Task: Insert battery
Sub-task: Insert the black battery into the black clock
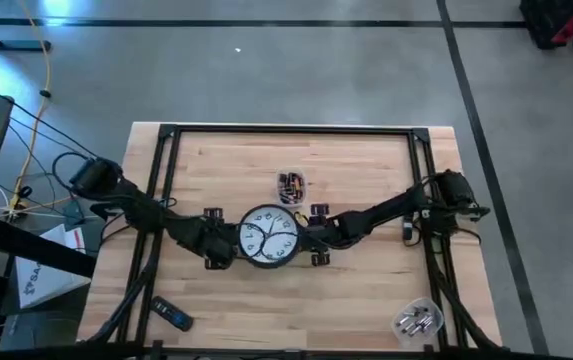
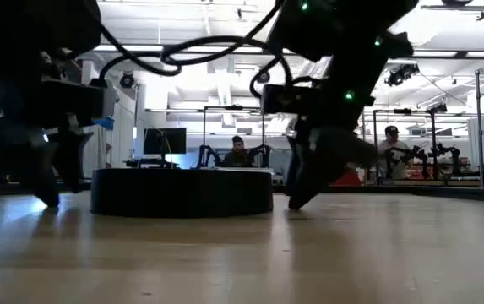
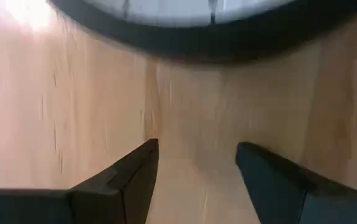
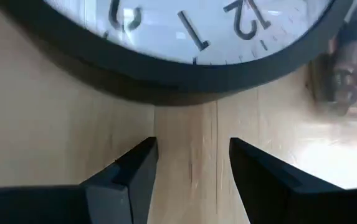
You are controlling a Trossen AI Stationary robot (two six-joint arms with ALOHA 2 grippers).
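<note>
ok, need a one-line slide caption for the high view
Face-up wall clock flanked by the open left gripper and open right gripper on the wooden table.

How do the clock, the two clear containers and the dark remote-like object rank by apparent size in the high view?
1. Clock, clearly largest.
2. Container of silvery batteries at the near right.
3. Container beyond the clock, somewhat smaller.
4. Dark remote-like object, roughly as long as that container but thinner; close call.

A robotics lab: beyond the wooden worktop (image 2: 242, 253) one seated and one standing person work at benches with monitors (image 2: 164, 140) and other robot arms (image 2: 432, 156), under bright ceiling lights, over a polished concrete floor (image 1: 266, 70) marked with tape.
</note>
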